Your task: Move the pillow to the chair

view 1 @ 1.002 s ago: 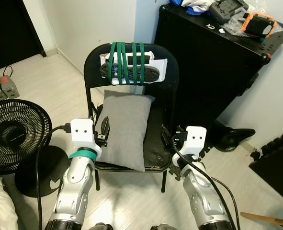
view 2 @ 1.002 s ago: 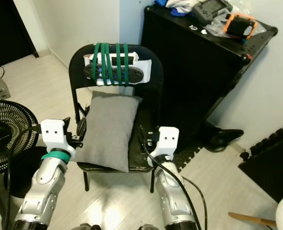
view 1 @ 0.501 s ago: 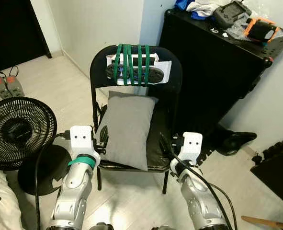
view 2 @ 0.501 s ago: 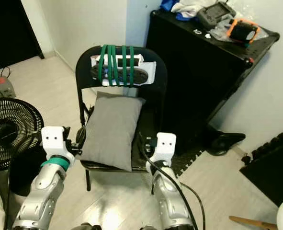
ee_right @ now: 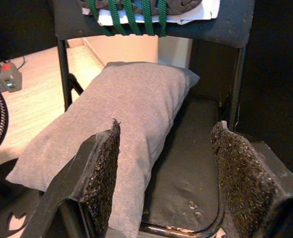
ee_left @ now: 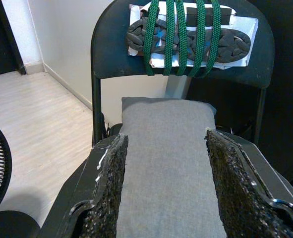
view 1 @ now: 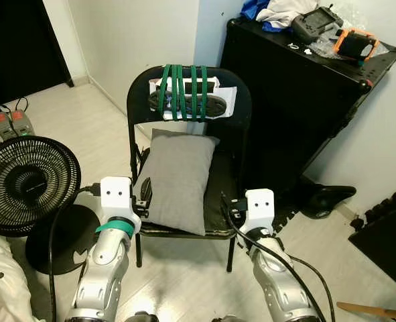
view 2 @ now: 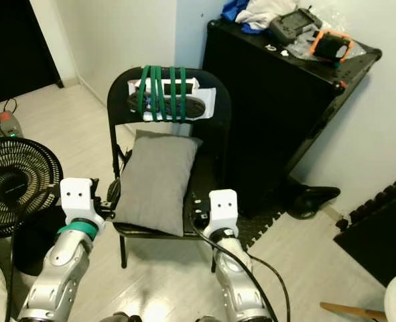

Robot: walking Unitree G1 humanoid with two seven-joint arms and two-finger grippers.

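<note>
pillow (view 1: pixel 177 178) lies centre frame on chair (view 1: pixel 232 107) | left hand (ee_left: pixel 166 186), right hand (ee_right: pixel 163 171) spread, empty, backed off | I judge task done

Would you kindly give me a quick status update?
Left gripper and right gripper open, empty, before the seat. Grey fabric pillow lies on black folding chair. Nothing in the way.

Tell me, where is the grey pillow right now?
The pillow lies on the black chair's seat, toward its left side, its far end against the backrest.
</note>
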